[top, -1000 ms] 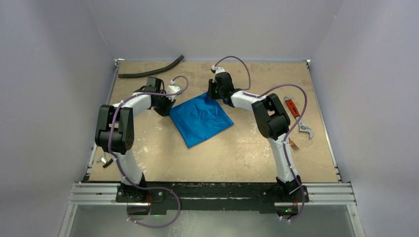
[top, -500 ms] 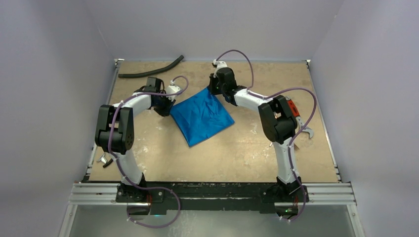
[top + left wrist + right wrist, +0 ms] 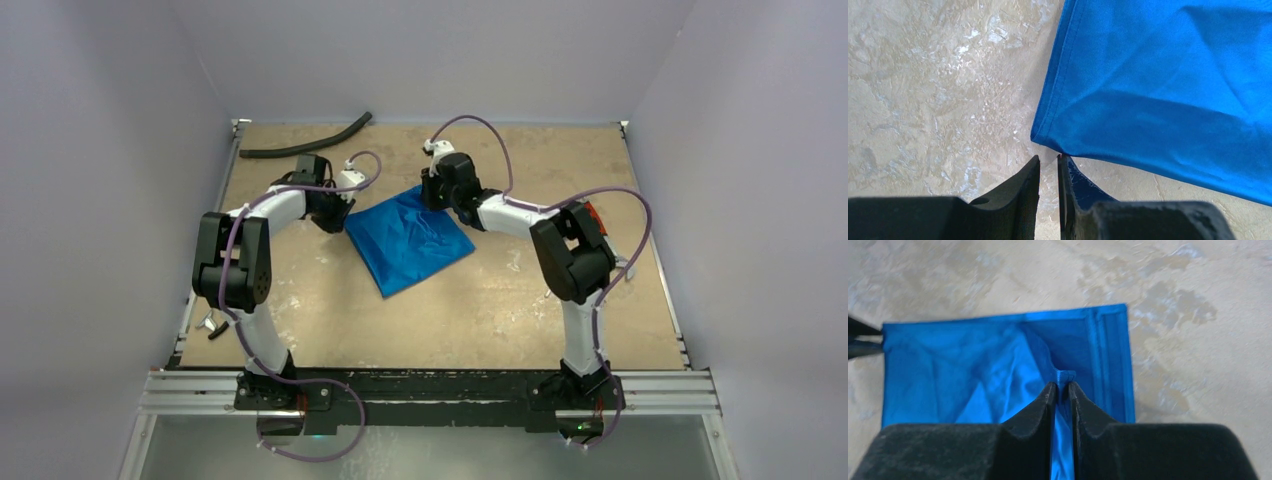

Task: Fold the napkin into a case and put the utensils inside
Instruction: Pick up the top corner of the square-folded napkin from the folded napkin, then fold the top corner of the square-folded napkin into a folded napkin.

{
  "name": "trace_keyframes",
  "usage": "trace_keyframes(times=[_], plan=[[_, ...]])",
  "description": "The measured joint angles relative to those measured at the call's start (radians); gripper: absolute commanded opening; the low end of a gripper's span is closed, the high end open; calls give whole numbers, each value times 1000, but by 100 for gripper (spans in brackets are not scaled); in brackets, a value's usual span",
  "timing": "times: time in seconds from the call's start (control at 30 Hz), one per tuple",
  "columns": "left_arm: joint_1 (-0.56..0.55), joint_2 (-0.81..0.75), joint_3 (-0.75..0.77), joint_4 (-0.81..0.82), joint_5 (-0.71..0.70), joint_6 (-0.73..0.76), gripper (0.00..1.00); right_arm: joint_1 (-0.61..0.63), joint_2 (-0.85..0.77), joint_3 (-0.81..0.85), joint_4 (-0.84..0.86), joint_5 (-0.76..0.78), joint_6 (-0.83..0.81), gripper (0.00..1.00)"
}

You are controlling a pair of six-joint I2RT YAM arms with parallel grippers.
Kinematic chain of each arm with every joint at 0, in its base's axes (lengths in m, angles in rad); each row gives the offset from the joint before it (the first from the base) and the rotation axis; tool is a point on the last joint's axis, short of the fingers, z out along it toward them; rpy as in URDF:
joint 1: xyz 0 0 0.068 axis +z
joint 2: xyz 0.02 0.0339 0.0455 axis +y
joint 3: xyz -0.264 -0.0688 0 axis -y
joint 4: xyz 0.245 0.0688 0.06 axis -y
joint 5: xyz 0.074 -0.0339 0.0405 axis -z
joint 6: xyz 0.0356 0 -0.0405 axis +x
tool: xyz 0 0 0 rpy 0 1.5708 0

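The bright blue napkin lies wrinkled on the table as a tilted square between my two arms. My right gripper is at its far corner. In the right wrist view the gripper is shut on a pinch of the napkin's hem, with cloth running down between the fingers. My left gripper is at the left corner. Its jaws stand slightly apart with bare table between them, and the napkin corner lies just beyond the tips. Of the utensils, only a small tip shows beside my right arm.
A black curved hose lies at the back left. A red-handled grey wrench lies at the right, mostly behind my right arm. Purple cables loop over both arms. A metal rail runs along the near edge.
My right gripper closed on the napkin's far corner and drew it up and slightly inward, wrinkling the cloth. The right elbow swung to the right. The left arm has not moved.
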Motion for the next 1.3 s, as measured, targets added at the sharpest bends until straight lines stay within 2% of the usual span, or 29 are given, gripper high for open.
trace_keyframes(times=[0.3,0.73,1.03,1.3], plan=[[0,0,9,-4,0,0,18,47,-154,-146,67,-55,-41,19],[0,-1,64,-66,0,1,18,111,-196,-286,101,-105,-47,16],[0,-1,111,-104,0,8,18,201,-278,-407,144,-135,-25,15],[1,-1,112,-119,-2,9,17,260,-286,-454,167,-156,-4,13]])
